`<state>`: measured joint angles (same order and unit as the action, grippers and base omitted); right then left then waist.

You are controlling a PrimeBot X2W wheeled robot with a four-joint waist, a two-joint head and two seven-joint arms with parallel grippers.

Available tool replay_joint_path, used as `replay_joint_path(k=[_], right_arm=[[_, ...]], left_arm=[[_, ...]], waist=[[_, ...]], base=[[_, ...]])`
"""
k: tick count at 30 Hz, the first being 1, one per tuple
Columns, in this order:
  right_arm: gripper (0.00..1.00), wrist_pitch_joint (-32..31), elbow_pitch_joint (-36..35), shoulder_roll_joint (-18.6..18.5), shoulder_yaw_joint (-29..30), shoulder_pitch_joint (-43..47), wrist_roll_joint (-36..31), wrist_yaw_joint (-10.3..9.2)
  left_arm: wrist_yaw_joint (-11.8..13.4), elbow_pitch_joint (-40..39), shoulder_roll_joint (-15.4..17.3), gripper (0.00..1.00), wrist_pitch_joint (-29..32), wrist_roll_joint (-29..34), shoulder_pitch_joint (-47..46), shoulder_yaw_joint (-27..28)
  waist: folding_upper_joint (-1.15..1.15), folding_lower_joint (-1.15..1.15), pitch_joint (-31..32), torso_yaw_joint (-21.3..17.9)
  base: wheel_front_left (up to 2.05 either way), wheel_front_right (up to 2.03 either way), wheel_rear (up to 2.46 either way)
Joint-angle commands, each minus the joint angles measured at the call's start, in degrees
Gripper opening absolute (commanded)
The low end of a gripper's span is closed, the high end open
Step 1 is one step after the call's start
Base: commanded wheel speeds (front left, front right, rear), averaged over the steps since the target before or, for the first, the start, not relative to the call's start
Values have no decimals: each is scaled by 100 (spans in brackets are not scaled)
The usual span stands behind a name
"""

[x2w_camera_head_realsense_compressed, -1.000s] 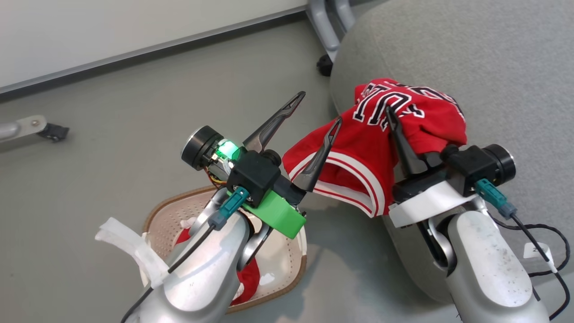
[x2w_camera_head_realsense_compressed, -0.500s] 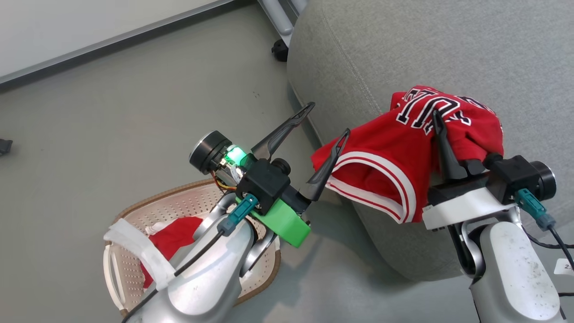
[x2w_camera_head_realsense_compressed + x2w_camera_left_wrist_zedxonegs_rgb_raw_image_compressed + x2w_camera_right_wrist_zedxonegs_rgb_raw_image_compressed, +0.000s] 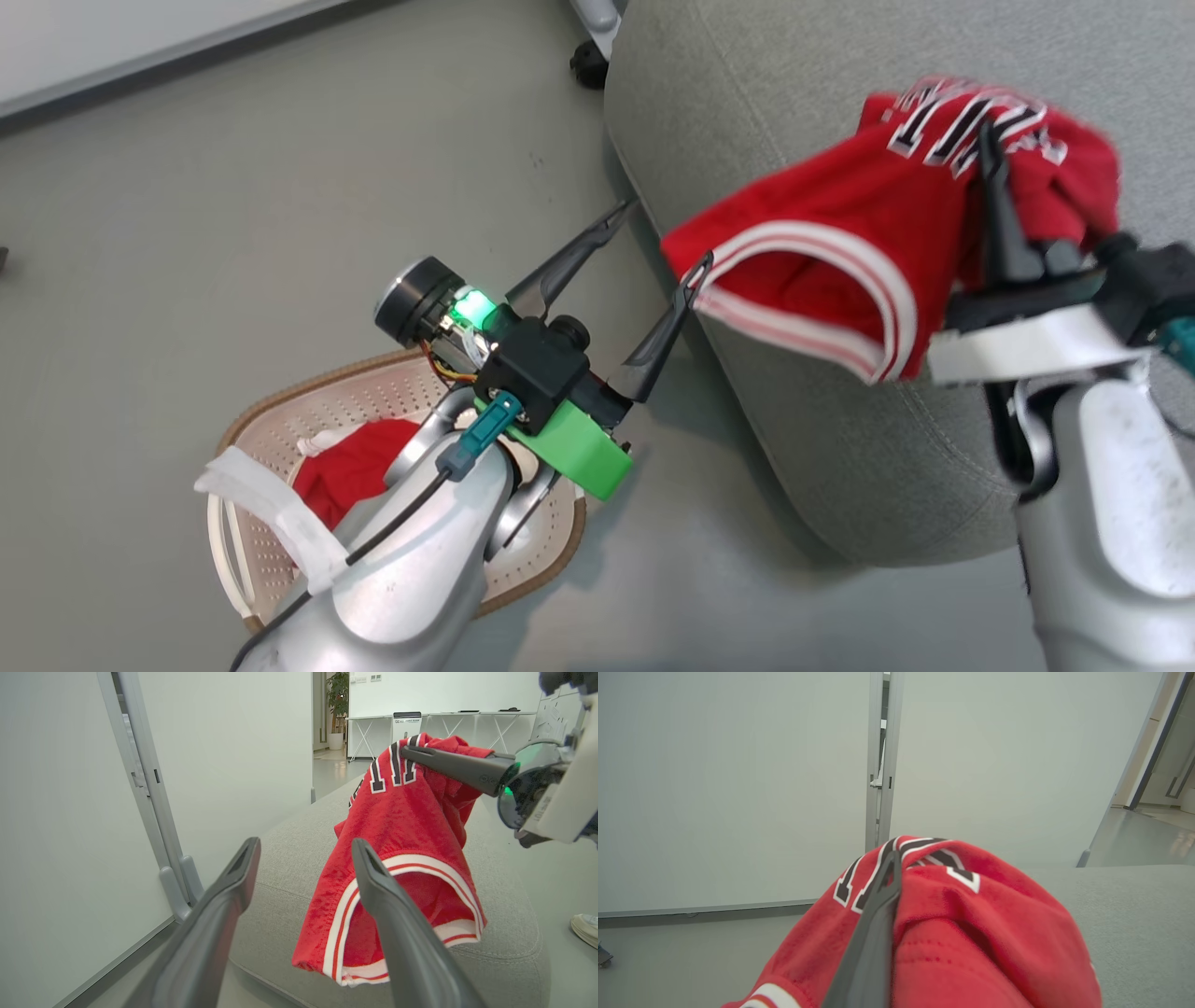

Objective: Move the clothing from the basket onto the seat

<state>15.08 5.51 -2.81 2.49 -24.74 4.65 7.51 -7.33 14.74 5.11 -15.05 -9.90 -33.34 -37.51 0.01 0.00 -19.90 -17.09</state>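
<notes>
Bright, even light w/ motion-blurred jersey [image 3: 822, 215]

Red jersey [image 3: 822, 215], seemingly above grey seat [image 3: 747, 84]

Smooth grey floor [image 3: 233, 187]; white partition walls [image 3: 714, 788], grey metal post [image 3: 880, 765] — beyond, white folding tables [image 3: 467, 714], potted plant [image 3: 337, 695]; even light.

- A white partition [image 3: 738, 788] is seen, its panels joined by a grey upright post [image 3: 880, 765].
- A grey floor [image 3: 233, 187] is spread before the partition.
- A black caster [image 3: 588, 72] is set near the partition's base.
- A potted plant [image 3: 337, 700] and white tables [image 3: 444, 715] are placed far beyond the partition.
- A pale shoe [image 3: 586, 928] is seen well apart from the partition.
</notes>
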Motion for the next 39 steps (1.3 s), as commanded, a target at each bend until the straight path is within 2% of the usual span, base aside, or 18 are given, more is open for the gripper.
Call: replay_joint_path(k=[1,8,16,21,26,35,39], right_arm=[[0,14,-53,-16,115,-263,-41,-4],[0,14,-276,-144,935,-1372,-219,-4],[0,14,-43,-901,1672,-2546,-357,-4],[0,14,488,-1428,1916,-3134,-344,-4],[0,13,1289,-1694,2029,-3550,-324,-4],[0,13,2899,-1654,2249,-3661,-451,-4],[0,13,3267,-1612,2255,-3547,-489,-4]], left_arm=[[-22,-30,71,100,-19,63,-110,8],[-22,-141,198,100,-19,162,-405,-18],[-22,-281,323,100,-19,212,-823,-55],[-23,-358,383,100,-19,247,-1017,-65],[-23,-401,408,100,-19,280,-1145,-83],[-23,-381,424,100,-19,226,-1257,-121],[-22,-381,443,100,-19,202,-1228,-83]], waist=[[-1,0,-250,88],[-1,0,-949,323],[-1,0,-1763,634],[-1,0,-2139,733],[-1,0,-2398,763],[-1,0,-2531,863],[-1,0,-2507,899]], base=[[0,0,0],[0,0,0],[0,0,0],[0,0,0],[0,0,0],[0,0,0],[0,0,0]])
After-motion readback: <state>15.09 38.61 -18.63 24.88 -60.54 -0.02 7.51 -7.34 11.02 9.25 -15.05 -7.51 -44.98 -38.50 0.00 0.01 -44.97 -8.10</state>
